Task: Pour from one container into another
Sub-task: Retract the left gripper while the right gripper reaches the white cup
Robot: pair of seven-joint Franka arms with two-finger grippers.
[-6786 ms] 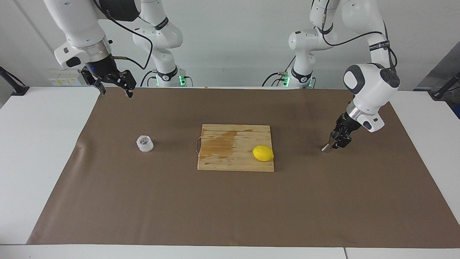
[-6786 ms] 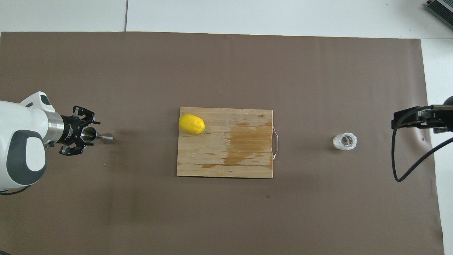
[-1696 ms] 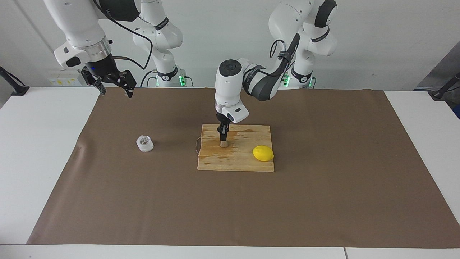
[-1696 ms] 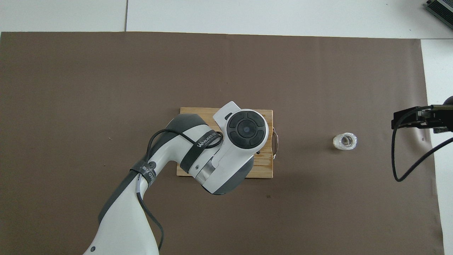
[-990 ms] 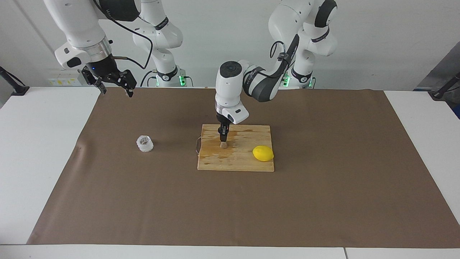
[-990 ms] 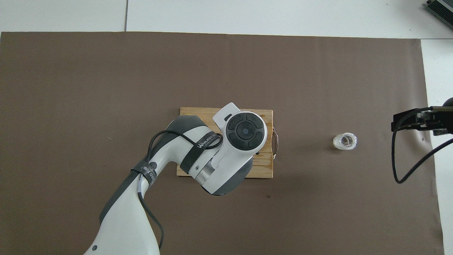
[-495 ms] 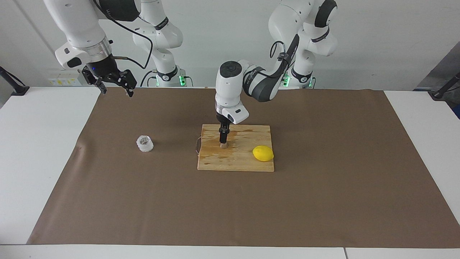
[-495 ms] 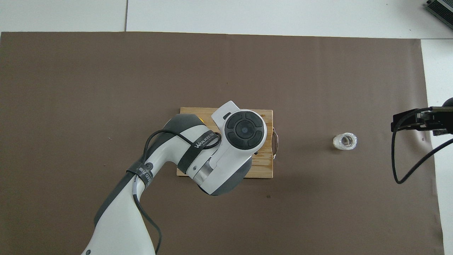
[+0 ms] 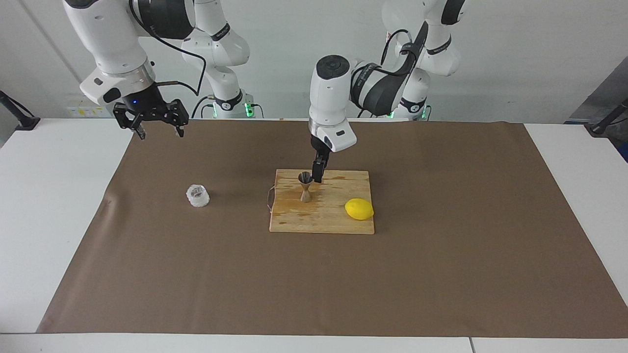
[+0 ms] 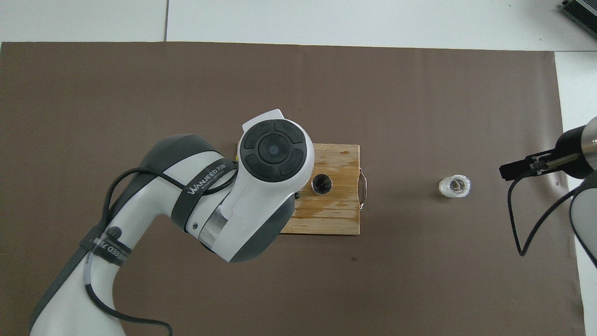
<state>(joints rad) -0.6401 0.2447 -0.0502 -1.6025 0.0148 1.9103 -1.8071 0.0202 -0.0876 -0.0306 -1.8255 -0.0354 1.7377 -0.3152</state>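
Two open grippers, hourglass-shaped steel jigger [image 9: 305,187] released upright on the wooden cutting board [image 9: 338,223].
Left gripper [image 9: 318,171] hangs spread beside the jigger's rim; right gripper [image 9: 157,130] waits spread above the surface. Squat, faceted clear glass tumbler [image 9: 197,195] stands toward the right arm's end; best grasped level, low on its wall.

One camera looks from high across the table at both arms; another looks steeply down above them. Both share the cutting board [image 9: 321,215] under the left gripper [image 9: 318,175].
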